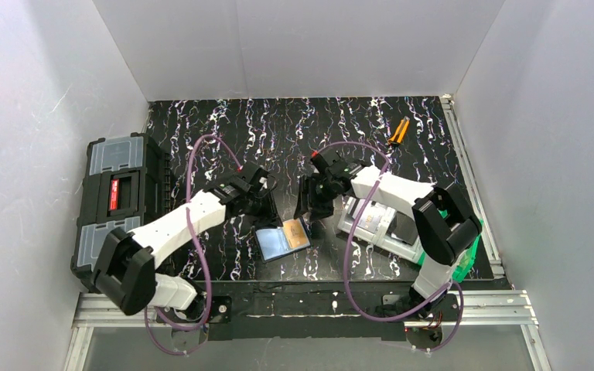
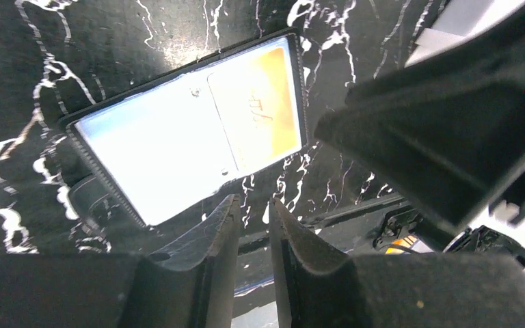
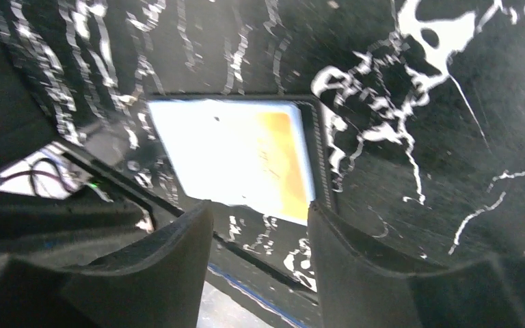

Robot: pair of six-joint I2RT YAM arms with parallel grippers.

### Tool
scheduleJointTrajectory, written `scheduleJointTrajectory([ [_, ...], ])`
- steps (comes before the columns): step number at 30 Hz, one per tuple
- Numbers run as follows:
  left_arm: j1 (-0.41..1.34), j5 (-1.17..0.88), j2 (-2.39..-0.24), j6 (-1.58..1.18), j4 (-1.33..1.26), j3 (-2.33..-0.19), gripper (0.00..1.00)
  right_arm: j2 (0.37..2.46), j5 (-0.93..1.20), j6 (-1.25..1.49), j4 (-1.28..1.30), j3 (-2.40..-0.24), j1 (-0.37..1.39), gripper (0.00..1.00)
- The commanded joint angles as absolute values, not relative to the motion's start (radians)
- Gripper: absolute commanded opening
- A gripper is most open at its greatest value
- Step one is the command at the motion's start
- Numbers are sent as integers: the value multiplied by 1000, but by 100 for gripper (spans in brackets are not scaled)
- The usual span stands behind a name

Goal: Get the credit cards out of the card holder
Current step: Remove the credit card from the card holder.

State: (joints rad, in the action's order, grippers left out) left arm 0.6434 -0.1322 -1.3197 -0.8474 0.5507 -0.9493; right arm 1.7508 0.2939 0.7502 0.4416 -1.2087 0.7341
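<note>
The card holder [image 1: 274, 244] lies open and flat on the black marbled table, near its front edge. An orange-tan credit card [image 1: 298, 233] sits on its right half. Glare whitens its left half [image 2: 157, 157] in the left wrist view, where the orange card [image 2: 263, 109] also shows. My left gripper [image 1: 267, 207] hovers just behind the holder's left side, its fingers [image 2: 224, 229] a narrow gap apart with nothing between them. My right gripper [image 1: 309, 207] hangs beside it, behind the card, jaws wide and empty. From the right wrist, the holder [image 3: 191, 150] and orange card [image 3: 284, 160] lie beyond the fingertips [image 3: 325, 232].
A big black toolbox [image 1: 117, 199] stands at the left edge. An orange-handled tool [image 1: 398, 133] lies at the back right. A white tray [image 1: 371, 224] and a green bin [image 1: 468, 259] sit on the right under the right arm. A metal rail [image 1: 309, 303] runs along the front.
</note>
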Motion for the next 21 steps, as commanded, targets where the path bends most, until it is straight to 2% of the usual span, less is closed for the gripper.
scheduleJointTrajectory([
  [1,640,-225,-1402,-911,412,-896,22,1741,254,682,504,-1153,750,59],
  [15,624,-282,-1539,-926,282,-815,20,1785,246,675,496,-1149,803,41],
  [21,621,-286,-1560,-924,278,-805,20,1818,241,678,493,-1154,817,37],
])
